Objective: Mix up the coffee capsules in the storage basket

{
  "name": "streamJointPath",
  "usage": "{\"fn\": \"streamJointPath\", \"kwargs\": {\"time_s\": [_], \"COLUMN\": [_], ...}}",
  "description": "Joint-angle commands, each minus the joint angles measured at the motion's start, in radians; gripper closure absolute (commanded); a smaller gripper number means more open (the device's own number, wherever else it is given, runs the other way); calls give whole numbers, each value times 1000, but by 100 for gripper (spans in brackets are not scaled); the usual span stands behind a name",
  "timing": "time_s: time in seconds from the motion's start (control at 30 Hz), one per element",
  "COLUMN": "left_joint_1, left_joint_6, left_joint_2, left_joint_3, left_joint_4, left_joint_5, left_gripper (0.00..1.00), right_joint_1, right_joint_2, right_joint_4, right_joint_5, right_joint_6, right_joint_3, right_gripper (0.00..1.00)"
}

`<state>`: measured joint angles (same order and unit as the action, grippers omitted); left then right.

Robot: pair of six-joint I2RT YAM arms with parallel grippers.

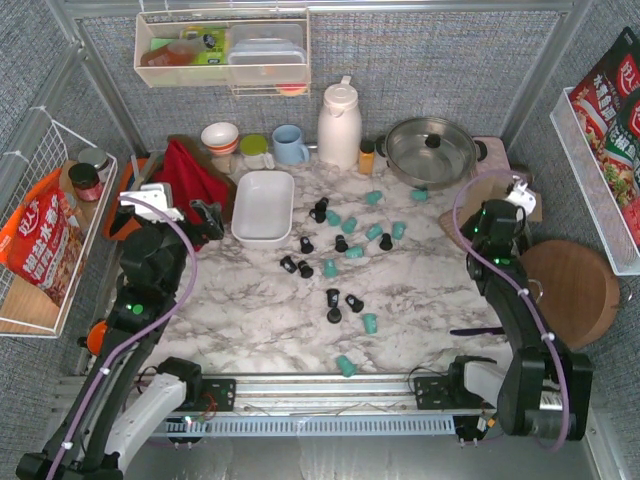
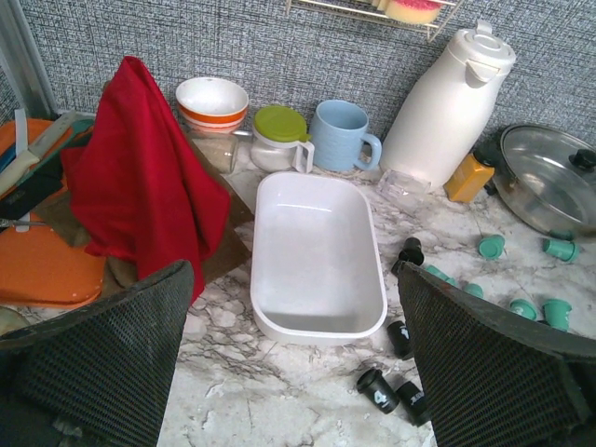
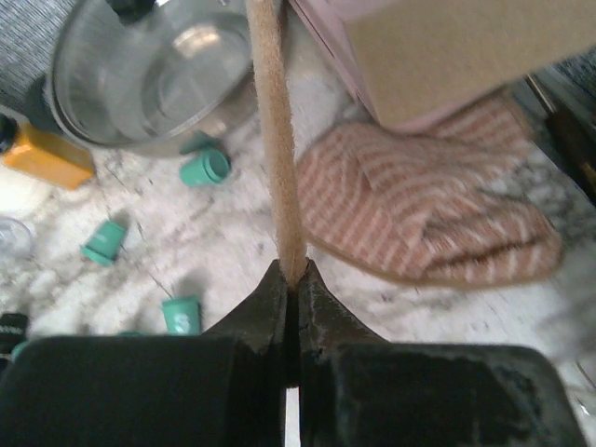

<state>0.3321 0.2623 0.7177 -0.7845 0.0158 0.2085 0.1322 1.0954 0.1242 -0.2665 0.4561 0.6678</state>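
The storage basket [image 1: 262, 238] is a white rounded tray at the back left of the marble table, and it holds nothing [image 2: 317, 333]. Teal [image 1: 354, 252] and black [image 1: 306, 244] coffee capsules lie scattered on the table to its right; black ones [image 2: 377, 389] rest near its front corner. My left gripper [image 1: 205, 215] hangs open just left of the basket [image 2: 293, 270], with nothing between its fingers. At the right rear, my right gripper [image 1: 497, 215] is shut on a thin tan strip seen edge-on [image 3: 293, 270]. Teal capsules [image 3: 182, 314] lie to its left.
A white thermos [image 1: 339, 125], steel pot [image 1: 430, 150], blue mug [image 1: 289, 144] and small orange jar [image 1: 367, 157] line the back. A red cloth [image 1: 190, 180] lies left of the basket. A striped cloth [image 3: 438, 214] and round wooden board [image 1: 570, 290] are at the right.
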Motion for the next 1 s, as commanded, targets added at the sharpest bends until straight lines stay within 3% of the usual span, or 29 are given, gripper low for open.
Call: {"fn": "streamJointPath", "kwargs": {"time_s": [0.0, 0.17, 0.37, 0.5, 0.77, 0.9, 0.97], "left_joint_1": [1, 0, 1, 0, 0, 0, 0], "left_joint_6": [-10, -14, -17, -15, -15, -17, -17], "left_joint_2": [-14, -27, -38, -40, -36, -35, -32], "left_joint_3": [6, 12, 13, 17, 18, 20, 19], "left_joint_4": [-43, -46, -48, -52, -50, -52, -52], "left_joint_5": [-15, -13, -12, -14, -14, -9, -11], "left_gripper": [1, 1, 1, 1, 1, 1, 1], "right_joint_1": [32, 99, 123, 125, 126, 127, 126], "right_joint_2": [94, 241, 301, 301, 303, 265, 232], "right_joint_4": [209, 283, 124, 87, -33, -121, -180], "right_joint_5": [53, 117, 238, 210, 165, 102, 74], "right_joint_6": [4, 67, 99, 86, 27, 7, -6], "right_joint_3": [52, 138, 211, 154, 113, 113, 122], "right_gripper": [100, 100, 99, 80, 68, 41, 33]}}
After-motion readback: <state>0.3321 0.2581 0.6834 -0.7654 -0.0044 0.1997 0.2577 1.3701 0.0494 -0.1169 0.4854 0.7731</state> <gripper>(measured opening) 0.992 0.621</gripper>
